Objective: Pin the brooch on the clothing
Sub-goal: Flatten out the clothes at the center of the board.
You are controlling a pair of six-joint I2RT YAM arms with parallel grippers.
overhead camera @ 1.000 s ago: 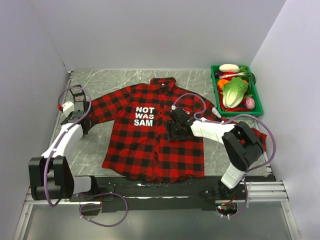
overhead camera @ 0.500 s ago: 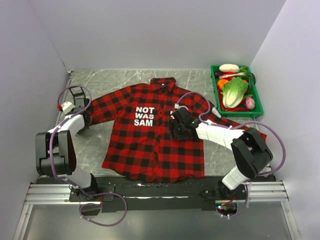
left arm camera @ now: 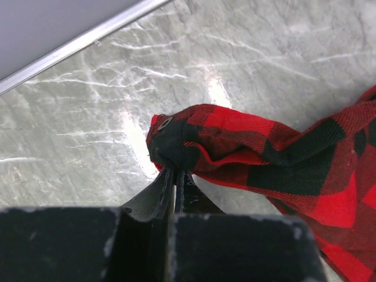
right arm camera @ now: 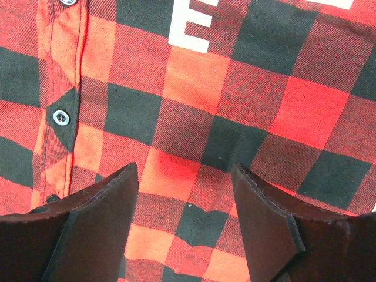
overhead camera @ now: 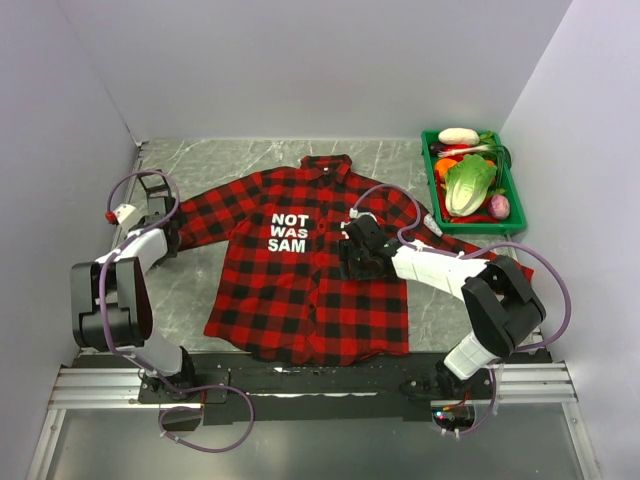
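The clothing (overhead camera: 300,290), a red-and-black plaid shirt with white letters, lies flat on the marble table with its collar at the far side. My left gripper (overhead camera: 168,240) is at the end of the shirt's left-hand sleeve. In the left wrist view its jaws (left arm camera: 174,170) are shut on the bunched black-and-red cuff (left arm camera: 176,141). My right gripper (overhead camera: 355,262) hovers open over the chest, right of the button placket (right arm camera: 60,117). Only plaid cloth (right arm camera: 194,194) shows between its fingers. The brooch is out of view.
A green crate (overhead camera: 432,170) of toy vegetables stands at the back right corner, beyond the shirt's other sleeve. Grey walls close in the table on the left, the back and the right. The arms' mounting rail (overhead camera: 300,380) runs along the near edge.
The left arm moved a little, and its gripper closed on the sleeve cuff. The right arm shifted slightly right, its gripper still open over the chest.
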